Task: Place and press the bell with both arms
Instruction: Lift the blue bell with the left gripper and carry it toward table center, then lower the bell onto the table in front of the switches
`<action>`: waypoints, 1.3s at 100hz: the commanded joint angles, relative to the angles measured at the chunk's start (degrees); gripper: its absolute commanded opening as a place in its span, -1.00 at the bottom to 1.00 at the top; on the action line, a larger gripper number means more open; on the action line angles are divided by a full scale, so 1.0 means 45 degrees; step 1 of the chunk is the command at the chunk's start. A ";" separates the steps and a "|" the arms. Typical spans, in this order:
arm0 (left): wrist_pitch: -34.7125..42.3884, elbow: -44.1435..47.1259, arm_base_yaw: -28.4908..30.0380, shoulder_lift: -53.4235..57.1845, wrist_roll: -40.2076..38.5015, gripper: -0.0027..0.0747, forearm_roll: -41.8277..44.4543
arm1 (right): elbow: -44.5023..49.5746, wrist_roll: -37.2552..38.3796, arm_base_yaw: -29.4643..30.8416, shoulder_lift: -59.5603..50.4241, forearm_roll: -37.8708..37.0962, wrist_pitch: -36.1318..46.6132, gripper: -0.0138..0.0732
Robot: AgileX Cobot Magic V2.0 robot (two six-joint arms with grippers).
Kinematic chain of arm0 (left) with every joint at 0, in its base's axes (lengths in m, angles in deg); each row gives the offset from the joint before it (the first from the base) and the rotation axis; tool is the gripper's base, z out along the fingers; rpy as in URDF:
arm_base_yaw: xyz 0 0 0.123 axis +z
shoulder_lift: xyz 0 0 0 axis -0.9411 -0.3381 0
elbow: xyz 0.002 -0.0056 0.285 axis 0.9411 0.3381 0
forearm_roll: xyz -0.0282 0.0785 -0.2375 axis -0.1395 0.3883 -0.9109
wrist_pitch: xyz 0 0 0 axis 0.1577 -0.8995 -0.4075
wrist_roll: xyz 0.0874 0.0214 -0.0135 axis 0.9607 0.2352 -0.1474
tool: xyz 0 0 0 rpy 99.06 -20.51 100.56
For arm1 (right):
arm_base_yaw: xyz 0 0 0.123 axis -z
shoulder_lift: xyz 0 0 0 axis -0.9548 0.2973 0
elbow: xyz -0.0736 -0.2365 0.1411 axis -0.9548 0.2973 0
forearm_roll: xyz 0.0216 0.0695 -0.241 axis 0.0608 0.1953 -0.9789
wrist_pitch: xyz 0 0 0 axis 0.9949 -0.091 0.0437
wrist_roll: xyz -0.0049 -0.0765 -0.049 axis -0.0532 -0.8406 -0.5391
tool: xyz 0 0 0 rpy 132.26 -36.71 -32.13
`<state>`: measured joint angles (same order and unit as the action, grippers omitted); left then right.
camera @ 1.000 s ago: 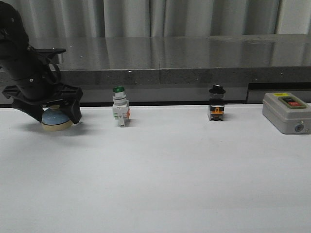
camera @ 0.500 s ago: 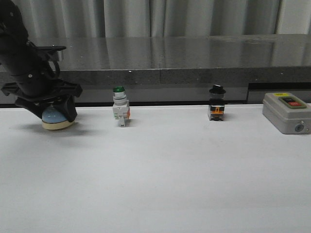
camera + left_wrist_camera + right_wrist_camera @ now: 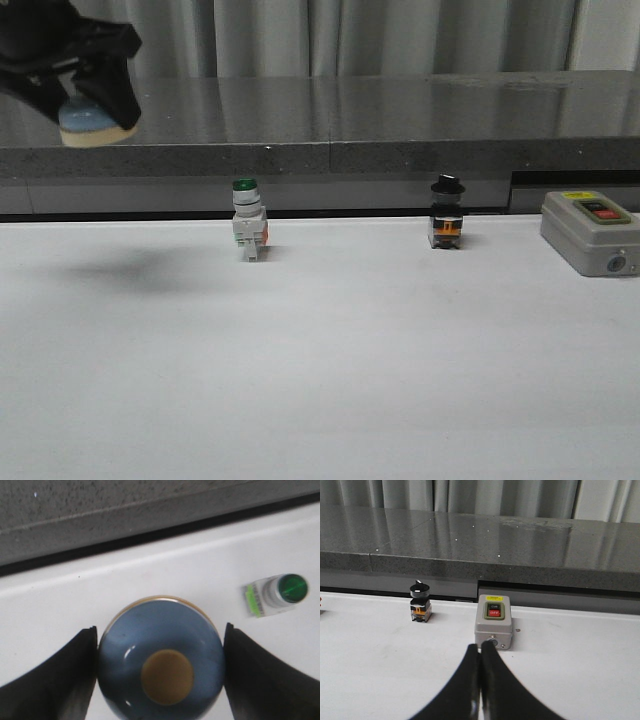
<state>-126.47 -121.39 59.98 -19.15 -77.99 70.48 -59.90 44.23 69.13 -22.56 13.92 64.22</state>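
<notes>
My left gripper (image 3: 85, 85) is shut on the bell (image 3: 92, 118), a light-blue dome with a cream base, and holds it high above the table at the far left of the front view. In the left wrist view the bell (image 3: 161, 657) fills the gap between the two black fingers (image 3: 55, 680), its gold button facing the camera, and the white table lies well below it. My right gripper (image 3: 480, 649) is shut and empty, its fingertips pressed together over the table in front of the grey switch box (image 3: 493, 621). The right arm does not show in the front view.
A green-capped white push-button switch (image 3: 247, 220) stands at the back of the white table, left of centre. A black-capped switch (image 3: 446, 213) stands right of centre. The grey box with red and green buttons (image 3: 588, 231) sits at the far right. A dark stone ledge (image 3: 350, 120) runs behind.
My left gripper closed on the bell on the table and lifted it straight up, from table level to near the top of the front view. The switches have not moved.
</notes>
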 commanded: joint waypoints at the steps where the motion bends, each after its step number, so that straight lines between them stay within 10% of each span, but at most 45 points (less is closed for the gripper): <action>1: 0.0196 -0.0400 -0.0410 0.1257 0.0029 -0.45 -0.0383 | -0.0167 -0.0036 0.0042 -0.0224 -0.0059 0.1105 -0.82; 64: 0.1357 -0.0400 -0.5780 0.0127 0.0029 -0.45 -0.0406 | -0.0167 -0.0036 0.0042 -0.0224 -0.0059 0.1105 -0.82; 130: 0.1396 -0.0400 -0.6550 -0.3184 0.0029 -0.45 -0.0406 | -0.0167 -0.0036 0.0042 -0.0224 -0.0059 0.1105 -0.82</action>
<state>-122.51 -121.39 30.91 -35.94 -77.87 69.65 -59.90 44.23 69.13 -22.56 13.92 64.22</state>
